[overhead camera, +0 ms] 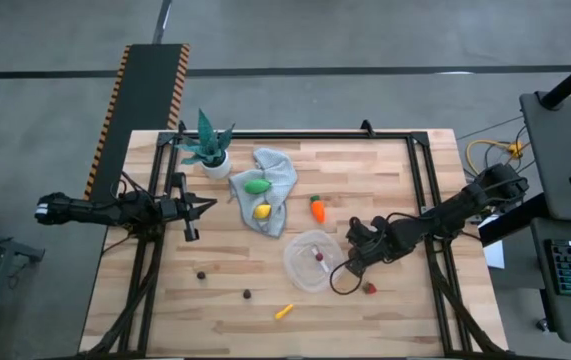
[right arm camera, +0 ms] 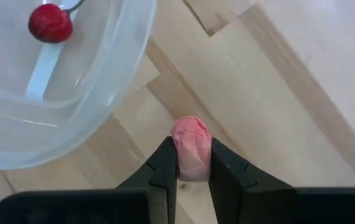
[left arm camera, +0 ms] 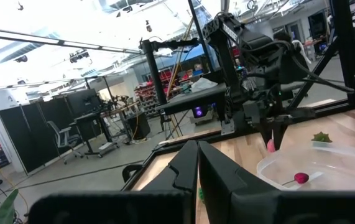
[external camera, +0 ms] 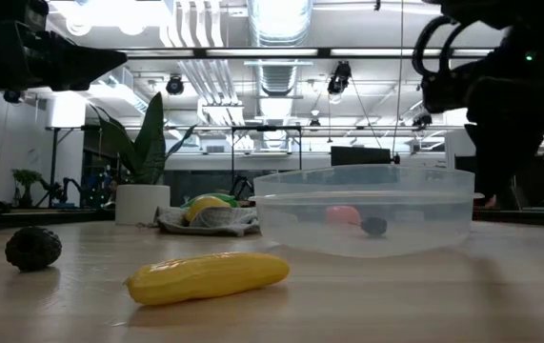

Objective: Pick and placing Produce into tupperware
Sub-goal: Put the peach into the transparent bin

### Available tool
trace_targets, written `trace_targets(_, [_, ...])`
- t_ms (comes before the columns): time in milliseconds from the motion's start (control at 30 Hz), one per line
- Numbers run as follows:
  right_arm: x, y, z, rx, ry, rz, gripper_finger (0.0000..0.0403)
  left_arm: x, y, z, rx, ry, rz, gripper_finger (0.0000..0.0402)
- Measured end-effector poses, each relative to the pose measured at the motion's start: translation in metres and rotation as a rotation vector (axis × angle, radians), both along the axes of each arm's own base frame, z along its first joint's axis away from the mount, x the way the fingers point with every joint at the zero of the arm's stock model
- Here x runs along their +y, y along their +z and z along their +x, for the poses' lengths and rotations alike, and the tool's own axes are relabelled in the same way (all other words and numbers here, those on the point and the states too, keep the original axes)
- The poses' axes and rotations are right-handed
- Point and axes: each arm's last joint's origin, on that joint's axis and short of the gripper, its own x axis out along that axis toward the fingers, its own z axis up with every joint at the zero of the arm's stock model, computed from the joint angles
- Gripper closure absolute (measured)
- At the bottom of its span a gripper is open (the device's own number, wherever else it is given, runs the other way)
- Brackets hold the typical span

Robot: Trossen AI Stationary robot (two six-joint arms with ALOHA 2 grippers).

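We're over the wooden table (overhead camera: 385, 170), and the clear round tupperware (overhead camera: 310, 262) is our landmark. The right gripper (right arm camera: 193, 163) hangs just outside its rim, fingers clamped on a small pink piece (right arm camera: 191, 147) — the right wrist view shows it pinched between the two dark fingers above bare wood, the container's wall just beside it. From overhead, that right gripper (overhead camera: 349, 262) sits at the bowl's edge on the side toward the right arm.

Inside the tupperware we see a red cherry (right arm camera: 50, 23) on the bottom; the low view also shows something dark in there, too blurred to name.

A red strawberry (overhead camera: 370, 288) lies on the wood just beyond the bowl, near the right gripper. The orange carrot (overhead camera: 317, 208) rests a little away from the bowl, on its far side. Farther that way, the grey cloth (overhead camera: 275, 168) carries the green piece (overhead camera: 256, 186) and the yellow lemon (overhead camera: 262, 211), with the potted plant (overhead camera: 209, 150) beyond it.

On the near side of the tupperware lies the yellow-orange sliver (overhead camera: 283, 311), and two dark berries (overhead camera: 201, 274) (overhead camera: 247, 294) sit off toward the left arm.

The left gripper (overhead camera: 193, 209) waits well apart from the bowl at the table's left edge — fingers pressed together, holding nothing.
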Motion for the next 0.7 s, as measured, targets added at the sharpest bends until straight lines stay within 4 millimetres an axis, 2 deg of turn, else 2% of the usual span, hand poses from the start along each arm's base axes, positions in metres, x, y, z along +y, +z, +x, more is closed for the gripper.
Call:
trace_targets(500, [0.013,0.062,0.037,-0.2,0.137,-0.088,0.0346,0.0,0.0,0.0,0.0,0.0,0.0,0.0402])
trace_targets(700, [0.02,0.072,0.054,-0.22,0.204,-0.112,0.0346,0.0,0.0,0.0,0.0,0.0,0.0,0.0402])
